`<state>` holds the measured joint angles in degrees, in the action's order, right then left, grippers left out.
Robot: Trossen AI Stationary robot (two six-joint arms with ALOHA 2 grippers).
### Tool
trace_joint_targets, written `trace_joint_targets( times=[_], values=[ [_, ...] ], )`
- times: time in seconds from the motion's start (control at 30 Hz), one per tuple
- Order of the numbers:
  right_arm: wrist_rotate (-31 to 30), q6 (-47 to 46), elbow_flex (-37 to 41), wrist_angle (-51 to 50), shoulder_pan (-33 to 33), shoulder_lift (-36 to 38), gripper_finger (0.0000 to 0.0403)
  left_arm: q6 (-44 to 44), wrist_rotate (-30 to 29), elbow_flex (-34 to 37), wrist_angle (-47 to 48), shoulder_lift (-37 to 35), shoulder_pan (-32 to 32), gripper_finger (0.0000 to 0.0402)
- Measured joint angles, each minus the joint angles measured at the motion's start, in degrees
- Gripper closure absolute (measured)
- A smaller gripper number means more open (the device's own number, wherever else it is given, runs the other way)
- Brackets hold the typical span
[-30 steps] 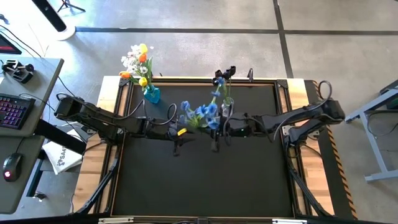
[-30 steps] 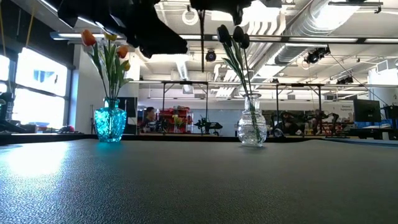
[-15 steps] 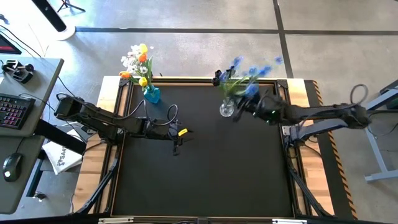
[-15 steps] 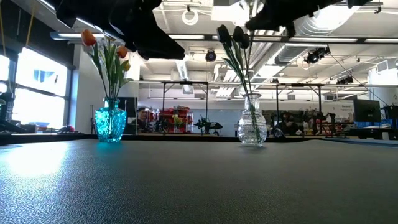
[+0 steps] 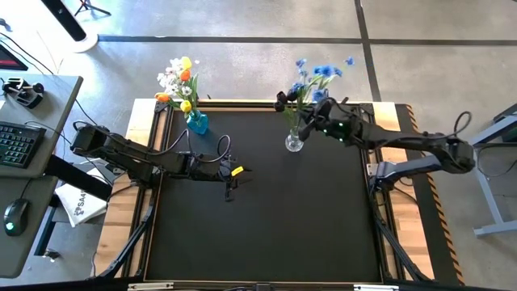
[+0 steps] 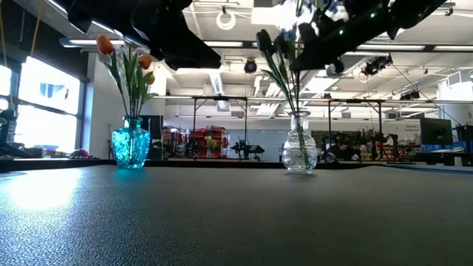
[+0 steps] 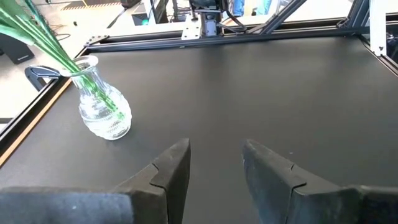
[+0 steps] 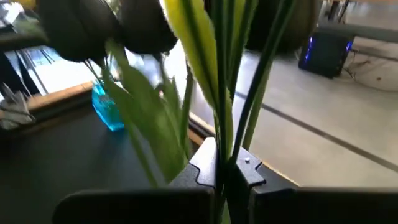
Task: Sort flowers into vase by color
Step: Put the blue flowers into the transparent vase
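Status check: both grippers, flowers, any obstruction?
Right gripper shut on blue flowers, above clear vase. Left gripper open, empty, mid-table. Nothing blocking.

Blue sprays [image 5: 321,73] cut off above the grip in the right wrist view, only green stems showing. Dark tulips [image 8: 102,28] blurred there, partly hiding the blue vase [image 8: 107,109]. Both arms cropped at the low view's upper edge.

We see a keyboard [image 5: 18,143] on a grey desk [image 5: 48,97] left of the table. A mouse [image 5: 14,218] lies just beside the keyboard, and a controller [image 5: 26,91] sits near it.
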<state>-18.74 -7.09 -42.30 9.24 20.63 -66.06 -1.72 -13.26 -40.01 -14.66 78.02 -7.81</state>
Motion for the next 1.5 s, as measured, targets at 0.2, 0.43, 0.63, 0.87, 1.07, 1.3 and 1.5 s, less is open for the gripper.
trace_joint_targets(
  times=[0.2,0.43,0.63,0.87,1.07,1.3,1.5],
  values=[
    [1.4,0.0,0.0,-0.1,0.0,-3.7,0.0403,0.0,0.0,0.0,0.0,0.0,0.0,0.0267],
    [2.9,0.0,0.0,-3.8,-1.5,-4.1,0.0403,0.0,0.0,0.0,0.0,0.0,0.0,0.0267],
    [2.9,-0.5,0.0,-7.7,-2.6,-4.1,0.0402,0.0,0.0,0.0,0.0,0.0,0.0,0.0267],
    [2.9,-0.4,0.0,-8.3,-2.8,-4.1,0.0402,0.1,0.0,0.0,0.0,0.0,0.0,0.0267],
    [2.8,0.6,0.0,-8.3,-2.8,-4.1,0.0385,0.1,0.0,0.0,0.0,0.0,0.0,0.0267],
    [2.9,0.7,0.0,-9.1,-2.8,-3.9,0.0281,0.1,0.0,0.0,0.0,0.0,0.0,0.0267],
    [4.5,0.5,0.0,-13.3,-2.8,-0.2,0.0211,0.1,0.0,0.0,0.1,0.0,0.0,0.0267]
  ],
)
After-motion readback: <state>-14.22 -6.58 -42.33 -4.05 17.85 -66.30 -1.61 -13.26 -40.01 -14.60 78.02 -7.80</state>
